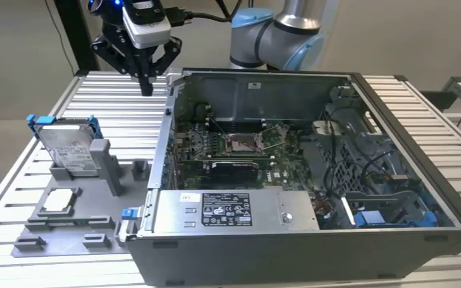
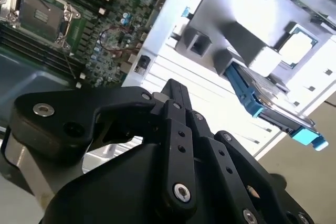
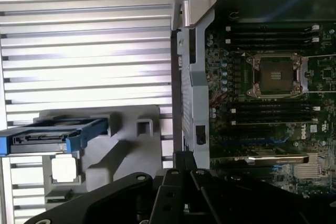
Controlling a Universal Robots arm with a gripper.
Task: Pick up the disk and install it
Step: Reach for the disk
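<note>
A: Where is the hand [image 1: 146,90] sitting?

B: It is hovering over the table [image 1: 110,105], just outside the computer case [image 1: 295,252] at its far corner. Its fingers are pressing together and carrying nothing.

A: And the disk?

B: The disk [image 1: 69,147] is leaning upright in a grey fixture [image 1: 94,225], outside the case beside its side wall and well apart from the hand.

A: What are we worrying about?

B: In my judgement, closed fingers coming down would be striking the disk's top edge and tipping it off its lean. A grip on the blue rails alone might be slipping.

A: Anything crowding the work?

B: A small square chip [image 1: 58,201] is lying in the same fixture, nearer us. Inside the case, loose cables [image 1: 374,165] are hanging near the blue bay [image 1: 374,217], likely snagging anything carried in. The case wall is standing between fixture and interior.
</note>
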